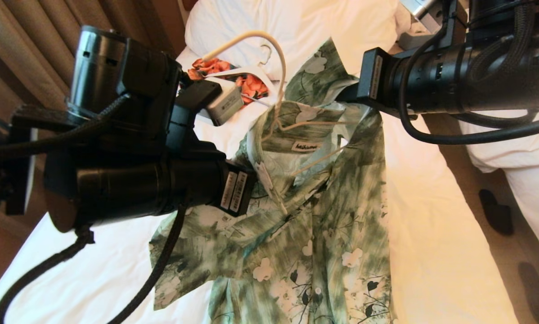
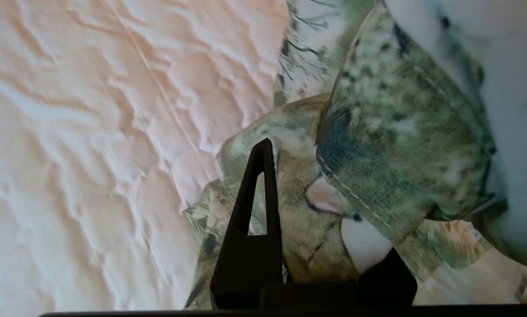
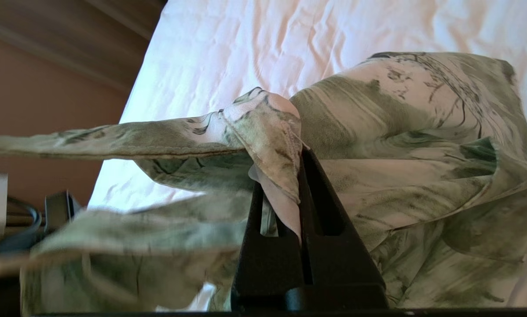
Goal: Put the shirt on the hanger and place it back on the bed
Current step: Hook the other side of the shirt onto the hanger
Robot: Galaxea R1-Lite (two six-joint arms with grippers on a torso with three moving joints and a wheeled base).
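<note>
A green and white floral shirt point(image 1: 314, 234) hangs lifted above a bed point(image 1: 436, 234) with a wrinkled white sheet, its lower part trailing toward the near edge of the head view. Two black robot arms reach in from either side and hold it up by the shoulders.

The left claw point(image 2: 316, 220) is at the shirt's left shoulder, beside the collar. In the left wrist view, one dark finger point(image 2: 254, 211) shows fully with folded shirt fabric bunched against it, and the other finger is mostly covered by cloth. It is clenched on the shirt.

The right claw point(image 3: 296, 193) is at the shirt's right shoulder, on the far right side of the collar. In the right wrist view its two fingers are pressed together with a fold of the shirt's hem pinched between them, the fabric stretching away to either side.

A thin cream wire hanger point(image 1: 292, 130) sits inside the open collar. Its slim hook curves up and away toward the far left, and its arms show through the neck opening near the white label.

On the bed beyond the shirt lie a small orange and black garment point(image 1: 251, 83) and a white pillow point(image 1: 296, 27). A second bed point(image 1: 521, 153) with white bedding stands to the right across a strip of floor.
</note>
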